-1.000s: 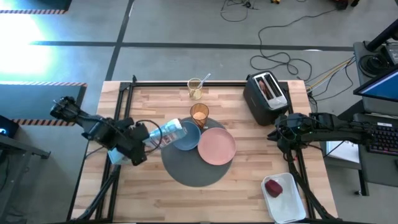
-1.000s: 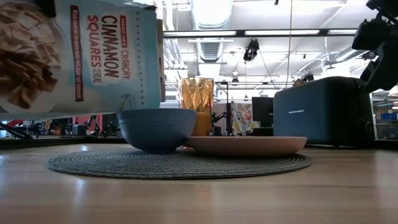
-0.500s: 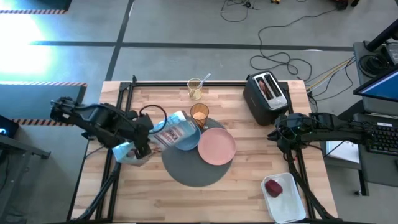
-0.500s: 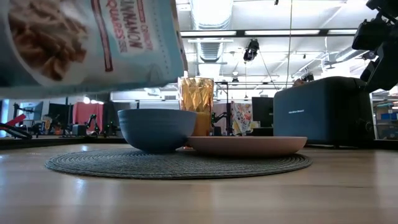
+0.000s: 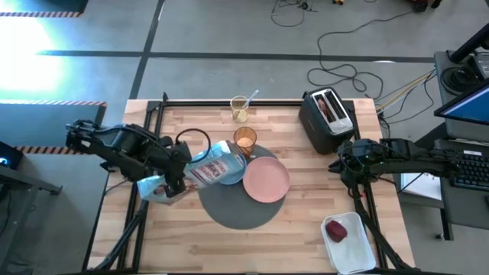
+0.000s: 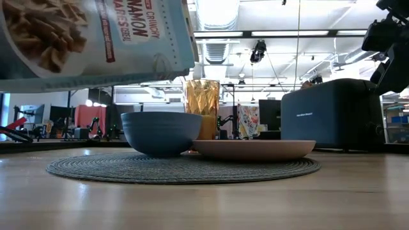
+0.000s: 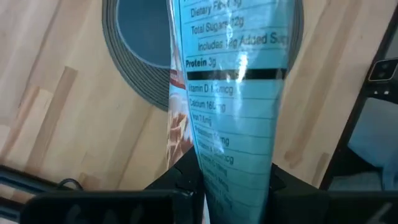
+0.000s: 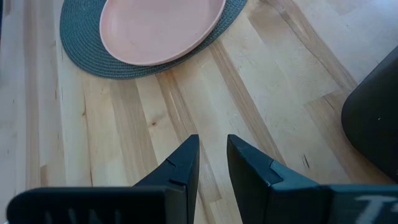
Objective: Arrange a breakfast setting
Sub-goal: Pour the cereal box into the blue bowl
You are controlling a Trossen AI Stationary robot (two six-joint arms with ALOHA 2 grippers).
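My left gripper is shut on a light-blue cereal bag, held tilted over the small blue bowl. The bag fills the low view's upper left, above the bowl. The bowl, the pink plate and the amber tumbler stand on or at the round dark-grey mat. A metal spoon stands in a clear glass. A toast slice sticks out of the toaster. The red apple lies on the white tray. My right gripper waits beside the toaster, its fingers nearly together. My left gripper pinches the cereal bag around its middle between its two fingers, which come from the table's left side. The bag is lifted clear of the table. It reaches away from the fingers, its nutrition-label side toward the wrist camera, out over the bowl.
The black toaster stands at the far right and shows in the low view. The white tray lies at the near right. The clear glass stands at the far edge. Bare wood lies near the mat's front.
My left gripper has gone toward the table's right, toward the bowl, and has turned the cereal bag. The bag has tipped further, its printing now more slanted in the low view.
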